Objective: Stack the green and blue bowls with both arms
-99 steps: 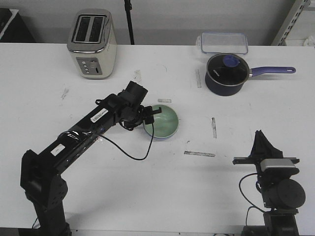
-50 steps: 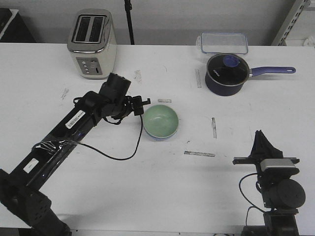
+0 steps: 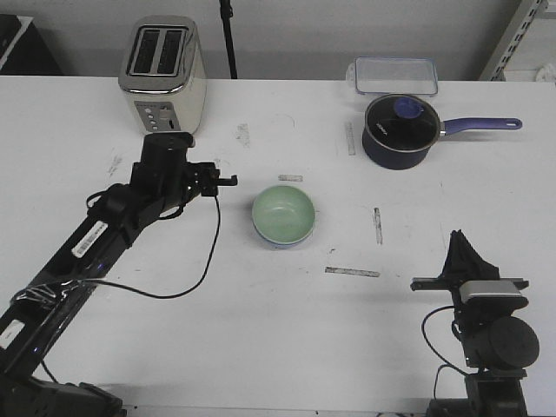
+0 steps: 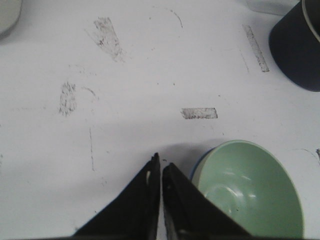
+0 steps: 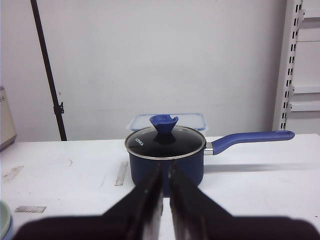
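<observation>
The left gripper [image 3: 228, 181] has pulled back from the green bowl [image 3: 283, 214] toward the table's [image 3: 261, 347] left edge, its jaws closed and empty. The green bowl sits inside the blue bowl [image 4: 196, 167] mid-table, nearer the left gripper. The right gripper [image 5: 165, 186] looks closed too.

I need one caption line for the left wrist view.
Left hand, shut and empty, beside the green bowl nested in the blue bowl.

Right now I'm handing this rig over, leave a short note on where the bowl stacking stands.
Left gripper: shut, empty, beside the bowls, not touching.
Right gripper: shut, empty, parked at the table's near right, facing the saucepan.
Bowls: green bowl sits nested in the blue bowl, only a blue rim showing, mid-table.
Done: the stack looks complete.
Left: probably only parking the left arm; confirm the stack sits level.
</observation>
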`<action>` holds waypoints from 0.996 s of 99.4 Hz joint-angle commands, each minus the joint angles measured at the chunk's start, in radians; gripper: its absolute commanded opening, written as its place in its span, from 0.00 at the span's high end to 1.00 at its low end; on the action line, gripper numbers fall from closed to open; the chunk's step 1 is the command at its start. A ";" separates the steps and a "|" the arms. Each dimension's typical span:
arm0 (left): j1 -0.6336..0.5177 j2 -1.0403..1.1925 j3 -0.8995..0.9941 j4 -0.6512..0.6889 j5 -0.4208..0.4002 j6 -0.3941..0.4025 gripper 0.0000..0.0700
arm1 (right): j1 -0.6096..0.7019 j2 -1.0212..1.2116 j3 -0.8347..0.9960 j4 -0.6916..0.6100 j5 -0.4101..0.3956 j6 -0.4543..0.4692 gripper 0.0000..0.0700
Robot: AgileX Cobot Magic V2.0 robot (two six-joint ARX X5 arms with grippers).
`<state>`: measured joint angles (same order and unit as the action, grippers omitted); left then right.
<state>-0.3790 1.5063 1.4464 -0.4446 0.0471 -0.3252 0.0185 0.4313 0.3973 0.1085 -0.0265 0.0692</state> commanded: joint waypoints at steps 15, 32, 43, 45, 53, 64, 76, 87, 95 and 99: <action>0.085 -0.195 -0.259 0.327 -0.004 0.234 1.00 | 0.001 0.000 -0.001 0.011 0.001 0.013 0.98; 0.178 -0.395 -0.521 0.577 -0.003 0.327 1.00 | 0.001 0.000 -0.001 0.011 0.001 0.013 0.98; 0.241 -0.526 -0.666 0.654 -0.003 0.341 1.00 | 0.001 0.000 -0.001 0.011 0.001 0.013 0.98; 0.251 -0.550 -0.689 0.659 -0.003 0.341 1.00 | 0.001 0.000 -0.001 0.011 0.001 0.013 0.98; 0.288 -0.643 -0.774 0.665 -0.003 0.341 1.00 | 0.001 0.000 -0.001 0.011 0.001 0.013 0.98; 0.315 -0.768 -0.880 0.671 -0.003 0.340 1.00 | 0.001 0.000 -0.001 0.011 0.001 0.013 0.98; 0.336 -0.896 -0.981 0.685 -0.003 0.340 1.00 | 0.001 0.000 -0.001 0.011 0.001 0.013 0.98; 0.349 -0.993 -1.044 0.677 -0.003 0.340 1.00 | 0.001 0.000 -0.001 0.011 0.001 0.013 0.98; 0.351 -1.052 -1.071 0.670 -0.003 0.340 1.00 | 0.001 0.000 -0.001 0.011 0.001 0.013 0.98; 0.351 -1.077 -1.081 0.669 -0.003 0.340 1.00 | 0.001 0.000 -0.001 0.011 0.001 0.013 0.98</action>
<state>-0.0303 0.4557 0.3702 0.2089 0.0467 0.0032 0.0185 0.4313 0.3973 0.1085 -0.0265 0.0692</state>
